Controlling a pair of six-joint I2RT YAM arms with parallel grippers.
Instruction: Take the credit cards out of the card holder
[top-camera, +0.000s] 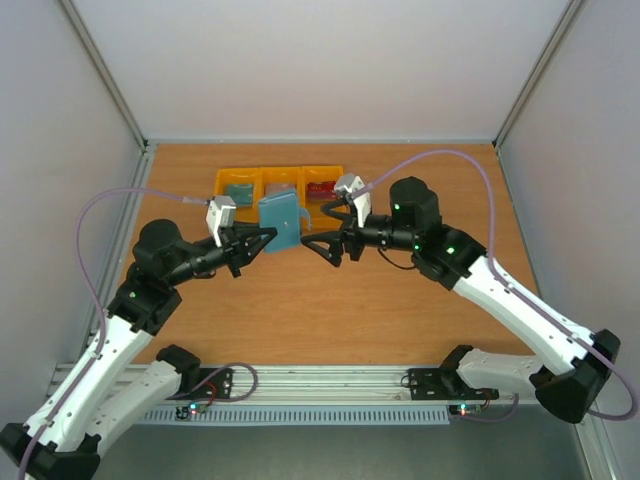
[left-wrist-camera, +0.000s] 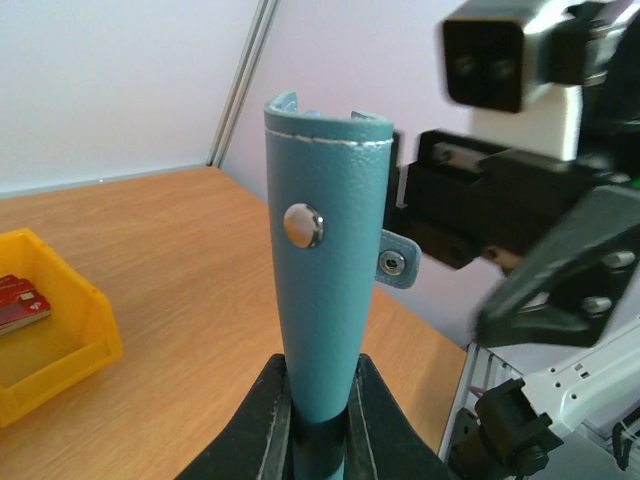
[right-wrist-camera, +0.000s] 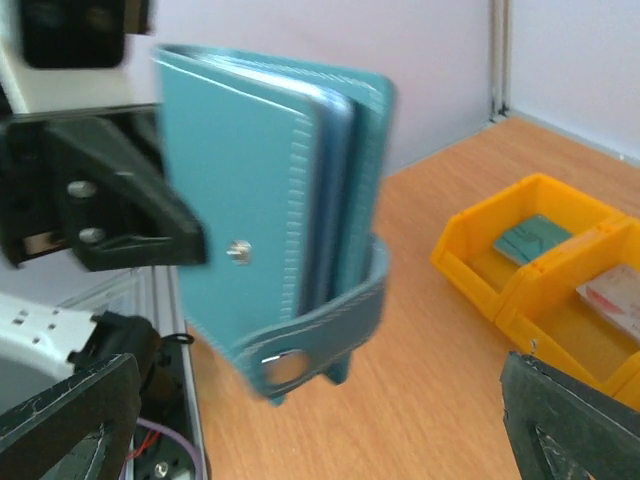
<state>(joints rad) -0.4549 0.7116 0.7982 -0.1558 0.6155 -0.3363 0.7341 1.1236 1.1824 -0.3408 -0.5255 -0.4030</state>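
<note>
Finding 1, left gripper (left-wrist-camera: 322, 372): in my left wrist view it was closed tight on the bottom edge of the card holder (left-wrist-camera: 325, 250), one finger on each face. The holder stood upright at frame centre, clear of the tabletop (left-wrist-camera: 180, 300), with a metal snap stud (left-wrist-camera: 303, 225) on the face towards the camera.

Finding 2, right gripper (right-wrist-camera: 320, 400): my jaws stood wide apart, one finger (right-wrist-camera: 70, 420) in the lower left corner of the right wrist view and the other in the lower right. They held nothing and touched nothing. The holder filled the centre-left of that view between them. Its covers were slightly parted, pale inner sleeves showed at the edge, and its closing strap (right-wrist-camera: 310, 335) hung loose across the bottom. I could not tell whether any card sat inside.

Finding 3, overhead view: the holder was at upper centre, just below a row of three yellow bins (top-camera: 258, 178). My left gripper met it from the left, and my right gripper was just beside it on the right.

Finding 4, credit cards: a teal card (top-camera: 240, 190) lay in the left bin, a whitish card (top-camera: 282, 188) in the middle bin and a red card (top-camera: 322, 187) in the right bin.
</note>
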